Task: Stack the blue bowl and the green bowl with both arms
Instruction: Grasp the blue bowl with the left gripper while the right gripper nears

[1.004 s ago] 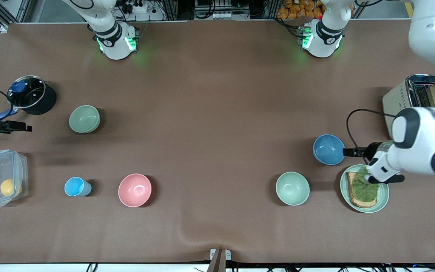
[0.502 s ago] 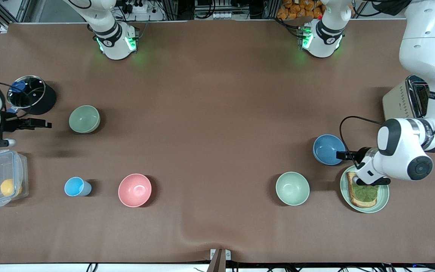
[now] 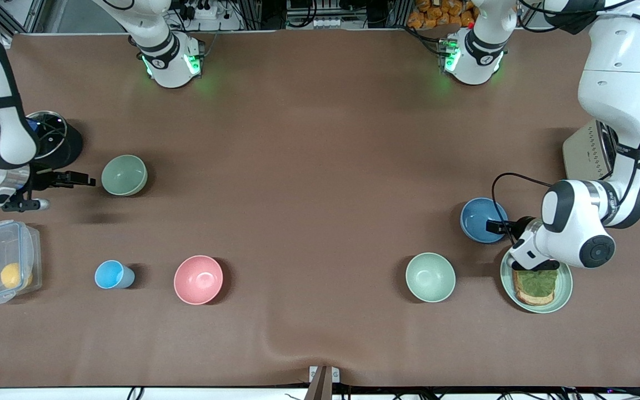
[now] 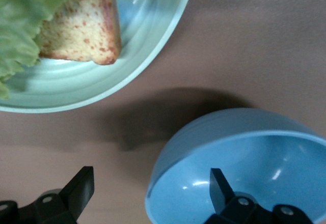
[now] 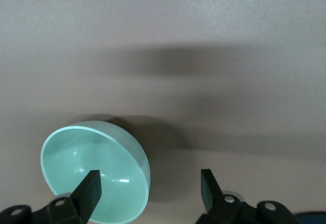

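Now that both my arms have swung in, my spread-open left gripper [image 3: 489,226] straddles the rim of the round matte blue bowl [image 3: 478,219] beside the toast plate [image 3: 564,294], my right gripper [image 3: 88,180], fingers apart and empty, nears the sage-green bowl [image 3: 124,174] by the black pot [image 3: 67,147]; grasps next.

Left arm is covering most of the toaster [image 3: 581,150]. Right arm is hiding part of the pot [image 3: 56,145].

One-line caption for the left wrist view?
Open left gripper straddling the blue bowl rim, beside the toast plate.
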Robot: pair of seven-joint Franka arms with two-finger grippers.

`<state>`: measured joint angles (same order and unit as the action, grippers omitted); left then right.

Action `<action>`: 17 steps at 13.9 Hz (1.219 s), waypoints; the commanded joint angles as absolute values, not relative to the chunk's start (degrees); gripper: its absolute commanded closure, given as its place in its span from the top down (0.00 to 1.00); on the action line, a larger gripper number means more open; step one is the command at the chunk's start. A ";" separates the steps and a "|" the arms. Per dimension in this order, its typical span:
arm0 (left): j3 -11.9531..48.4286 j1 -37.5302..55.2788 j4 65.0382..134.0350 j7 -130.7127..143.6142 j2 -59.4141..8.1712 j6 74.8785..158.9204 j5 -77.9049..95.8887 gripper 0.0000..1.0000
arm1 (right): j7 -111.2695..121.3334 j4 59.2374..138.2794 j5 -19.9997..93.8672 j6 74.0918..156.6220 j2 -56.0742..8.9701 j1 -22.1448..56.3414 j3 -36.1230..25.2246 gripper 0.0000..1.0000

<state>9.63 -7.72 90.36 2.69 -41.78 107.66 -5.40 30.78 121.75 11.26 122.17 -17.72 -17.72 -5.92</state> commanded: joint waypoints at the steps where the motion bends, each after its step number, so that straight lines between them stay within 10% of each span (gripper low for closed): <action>1: 9.93 -7.91 92.20 2.46 -41.13 110.12 -7.21 1.00 | 31.20 128.57 12.74 127.60 -14.15 -16.44 -6.15 0.80; 10: 9.93 -8.53 92.90 0.79 -40.61 110.13 -7.73 0.78 | 31.73 134.64 15.81 135.16 -14.06 -16.00 -5.19 0.62; 11: 9.93 -8.53 92.81 0.53 -40.52 110.13 -7.73 0.69 | 31.73 135.87 16.08 137.52 -14.15 -15.65 -5.01 0.59; 14: 9.93 -8.18 92.64 1.31 -40.43 110.04 -7.56 0.10 | 31.82 136.67 16.17 138.43 -13.80 -14.59 -4.92 0.11; 17: 9.93 -7.91 92.64 1.76 -40.43 110.04 -7.65 0.00 | 31.55 134.32 16.17 134.67 -13.10 -14.68 -5.01 0.00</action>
<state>9.66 -7.94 91.59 1.17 -41.61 109.56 -6.36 30.92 134.68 14.65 137.60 -15.75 -14.78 -4.77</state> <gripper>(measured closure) 0.784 0.837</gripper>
